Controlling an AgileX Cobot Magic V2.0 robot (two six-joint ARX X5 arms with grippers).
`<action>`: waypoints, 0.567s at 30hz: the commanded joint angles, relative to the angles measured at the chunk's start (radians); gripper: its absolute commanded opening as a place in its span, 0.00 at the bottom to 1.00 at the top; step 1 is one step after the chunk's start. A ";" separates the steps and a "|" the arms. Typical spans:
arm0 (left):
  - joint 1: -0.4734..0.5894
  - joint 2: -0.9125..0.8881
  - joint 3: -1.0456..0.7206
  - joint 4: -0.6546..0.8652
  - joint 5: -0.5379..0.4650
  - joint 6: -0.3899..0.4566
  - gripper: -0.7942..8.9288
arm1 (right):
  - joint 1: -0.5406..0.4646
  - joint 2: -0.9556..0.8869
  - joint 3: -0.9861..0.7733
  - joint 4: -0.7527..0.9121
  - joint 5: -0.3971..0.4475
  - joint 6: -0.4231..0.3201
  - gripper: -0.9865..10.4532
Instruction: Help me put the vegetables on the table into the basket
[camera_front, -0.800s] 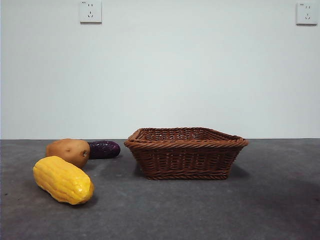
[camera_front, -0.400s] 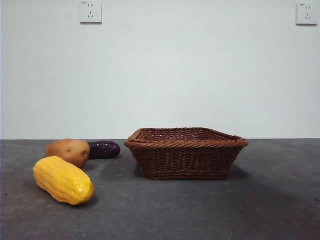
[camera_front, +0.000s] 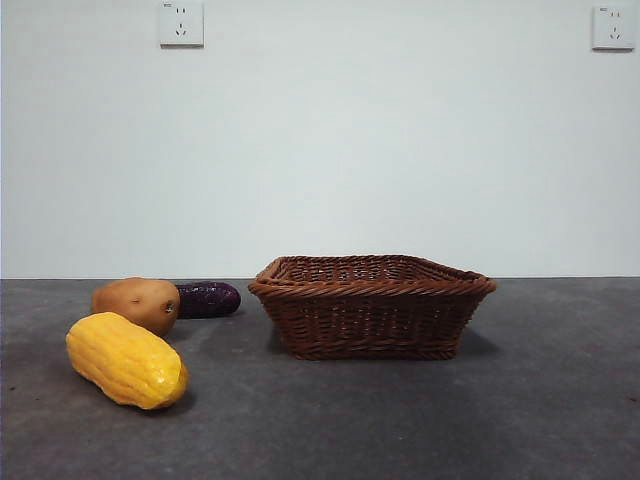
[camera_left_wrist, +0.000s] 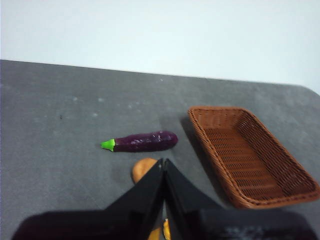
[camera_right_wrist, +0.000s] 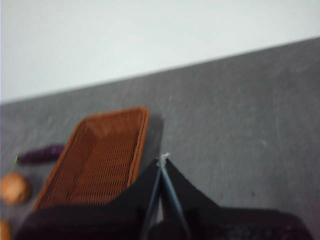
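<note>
Nothing on the table moved since the earlier frames, front view unchanged, no arms in it. Table (camera_front: 420, 420) carries the basket (camera_front: 372, 305), no vegetables inside. Corn (camera_front: 126, 359) lies nearest, potato (camera_front: 137, 303) just behind it, eggplant (camera_front: 208, 299) beside the potato. Left gripper (camera_left_wrist: 163, 162) and right gripper (camera_right_wrist: 162, 161) both closed, holding nothing, above the table.

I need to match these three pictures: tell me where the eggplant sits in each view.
Front view: the eggplant lies at the left, partly behind the potato.
Left wrist view: mid-picture, whole, green stem pointing away from the basket.
Right wrist view: a blurred purple strip at the edge, beside the basket.
Shared landmark: the basket, empty in every view.
</note>
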 joint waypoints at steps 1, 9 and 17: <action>-0.009 0.061 0.093 -0.059 0.017 0.053 0.08 | 0.000 0.067 0.090 -0.098 -0.035 -0.089 0.08; -0.047 0.218 0.309 -0.239 0.140 0.146 0.08 | 0.001 0.195 0.229 -0.322 -0.180 -0.202 0.08; -0.089 0.292 0.355 -0.311 0.161 0.159 0.08 | 0.001 0.211 0.238 -0.334 -0.208 -0.205 0.09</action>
